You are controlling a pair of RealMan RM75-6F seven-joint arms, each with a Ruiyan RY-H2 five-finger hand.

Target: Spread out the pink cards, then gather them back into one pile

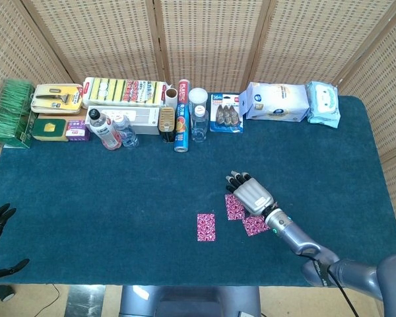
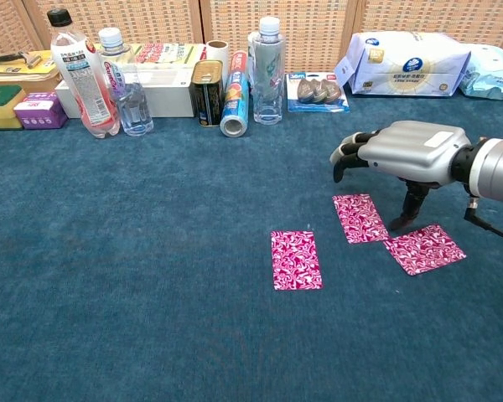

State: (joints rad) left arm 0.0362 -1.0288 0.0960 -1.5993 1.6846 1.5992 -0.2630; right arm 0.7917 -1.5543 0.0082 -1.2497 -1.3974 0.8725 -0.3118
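head view: high above, looking steeply down on the whole dark blue felt-covered table, far off, woven screens behind.
chest view: low at the near edge, looking down at a slant across the table, close in.
shared: three pink patterned cards, right robot hand, back row of bottles.
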